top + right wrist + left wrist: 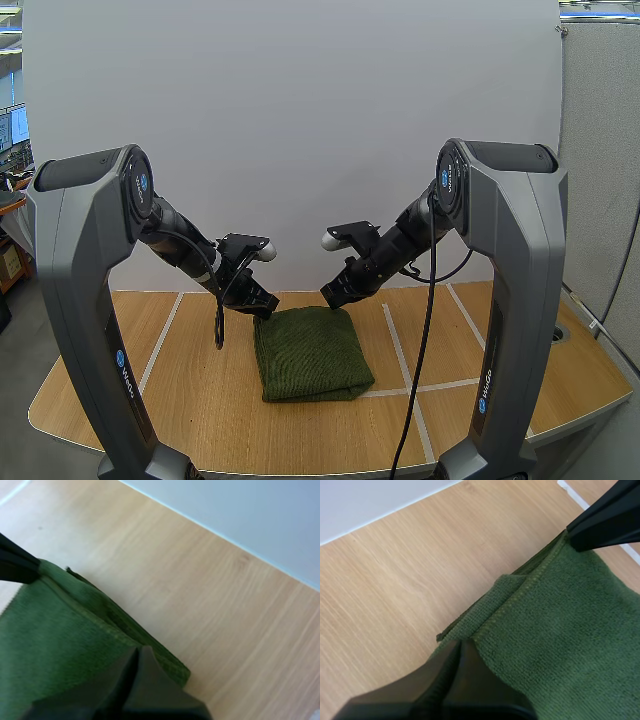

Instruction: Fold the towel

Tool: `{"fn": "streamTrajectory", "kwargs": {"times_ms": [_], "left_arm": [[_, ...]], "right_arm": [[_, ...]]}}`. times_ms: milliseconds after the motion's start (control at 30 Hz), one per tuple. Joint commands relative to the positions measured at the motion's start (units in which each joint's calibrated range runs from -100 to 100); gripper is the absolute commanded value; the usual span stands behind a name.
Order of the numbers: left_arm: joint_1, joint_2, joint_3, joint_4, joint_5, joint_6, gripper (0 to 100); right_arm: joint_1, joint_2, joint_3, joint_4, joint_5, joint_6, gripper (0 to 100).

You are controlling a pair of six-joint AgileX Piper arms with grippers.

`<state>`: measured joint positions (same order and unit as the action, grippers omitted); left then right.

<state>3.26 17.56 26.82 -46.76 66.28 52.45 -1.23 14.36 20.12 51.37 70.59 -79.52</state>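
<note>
Green folded towel [312, 355], far corners in left gripper [267, 311] and right gripper [331, 295]

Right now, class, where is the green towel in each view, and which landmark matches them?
High view: green towel lies folded on the table, left hand and right hand at its far corners.
Left wrist view: the towel runs from the left hand's tips to the right hand.
Right wrist view: the towel runs from the right hand's tips to the left hand.
Shared landmark: its hemmed far edge between the hands.

Dark green towel [310, 355] on pale wood-grain table [190, 395].
</note>
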Motion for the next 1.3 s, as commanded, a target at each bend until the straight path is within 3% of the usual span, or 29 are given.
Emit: {"fn": "streamTrajectory", "kwargs": {"times_ms": [0,433,633,767,900,1033,1133,1267], "left_arm": [[-0.19,3.04,-0.49,-0.85,-2.64,0.17,0],[-0.19,7.47,-0.49,-1.99,-2.80,0.38,0],[0.29,1.40,-0.49,-0.78,-1.34,-0.53,0],[2.04,-4.81,-0.35,0.82,7.08,-2.45,0],[5.17,-8.40,0.55,1.71,18.53,-3.83,0],[7.72,-8.88,3.52,3.34,21.94,-3.92,0],[8.56,-8.77,7.55,4.16,21.33,-2.87,0],[8.39,-7.87,11.82,3.75,21.16,-1.21,0]], "right_arm": [[-0.04,4.67,-0.48,-0.97,-2.63,0.13,0],[-0.04,8.53,-0.48,-1.07,-2.36,0.94,0],[-1.03,2.02,-0.48,-1.80,2.59,3.57,0],[-3.30,-3.11,-0.48,-4.66,9.32,6.35,0],[-6.52,-5.54,-0.48,-5.86,22.80,6.89,0],[-8.88,-5.69,1.55,-7.13,29.41,6.89,0],[-9.34,-5.69,5.60,-8.92,29.09,5.70,0],[-9.18,-5.69,10.55,-8.66,25.46,3.85,0]]}}
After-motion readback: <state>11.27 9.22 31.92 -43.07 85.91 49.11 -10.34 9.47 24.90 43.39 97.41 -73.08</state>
